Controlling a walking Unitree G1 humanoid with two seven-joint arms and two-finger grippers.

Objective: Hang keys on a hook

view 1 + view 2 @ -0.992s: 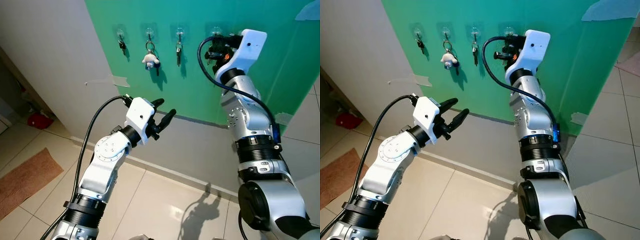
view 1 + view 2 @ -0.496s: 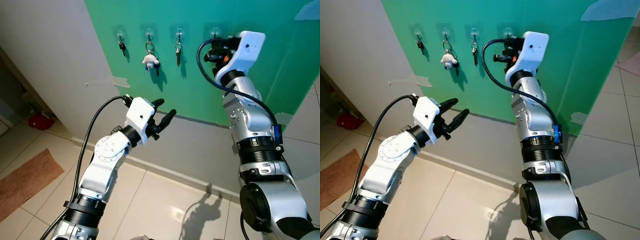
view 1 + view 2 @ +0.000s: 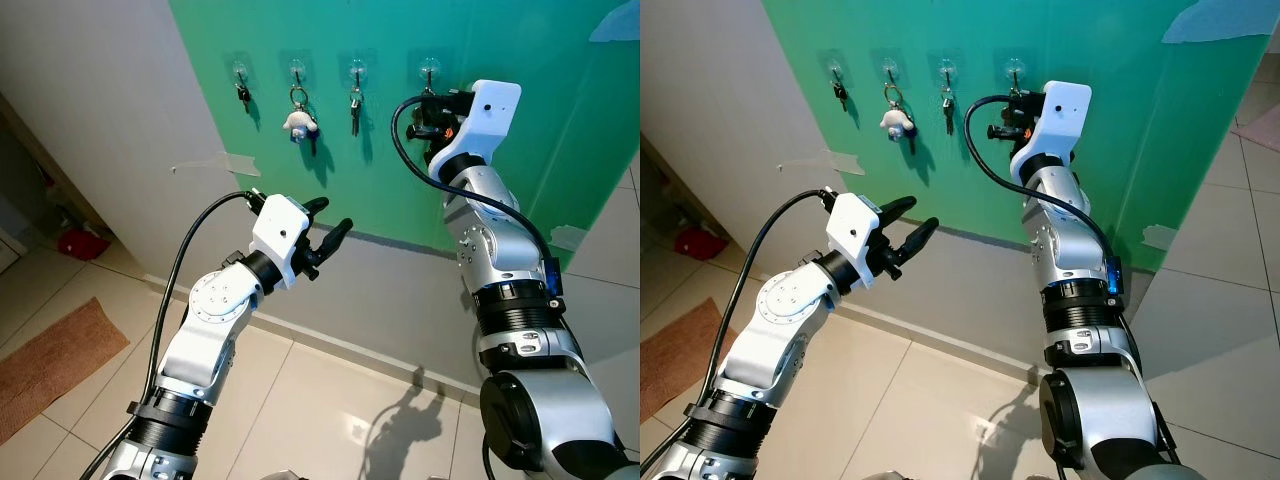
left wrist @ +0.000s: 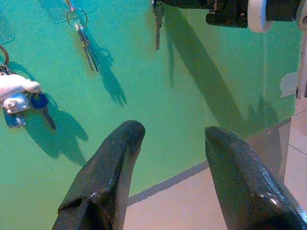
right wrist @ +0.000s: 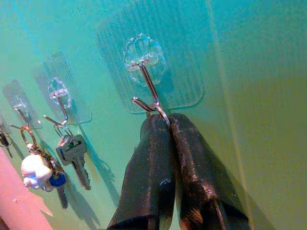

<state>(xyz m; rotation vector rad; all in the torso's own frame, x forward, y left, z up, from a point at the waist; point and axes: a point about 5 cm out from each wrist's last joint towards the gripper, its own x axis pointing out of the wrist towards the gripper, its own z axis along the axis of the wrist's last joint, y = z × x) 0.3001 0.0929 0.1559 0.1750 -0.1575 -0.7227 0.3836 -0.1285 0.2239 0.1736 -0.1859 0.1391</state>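
While my right pincer (image 5: pixel 165 120) sits pressed shut just under the clear stick-on hook (image 5: pixel 146 84) at the right end of the row on the green panel (image 3: pixel 560 120), the job I judge to be in hand is letting go of the ring, which already sits in that hook's bend. My fingers (image 5: pixel 148 158) are tight together, with only a sliver of metal at their ends, which I take to be the ring of the keys (image 4: pixel 157 28); I can't make out the ring clearly. To do this well I'd open the fingers and back away so that the ring stays in the bend. Letting go now would leave the keys hanging on the hook. Seen from my left wrist, the key hangs close to the panel right beside my right pincer, its long axis vertical and its blade pointing straight down. The three hooks to the left each carry keys, one with a small white charm (image 3: pixel 299 118). My left pincer (image 4: pixel 175 130) is held wide, well below the row, holding nothing.
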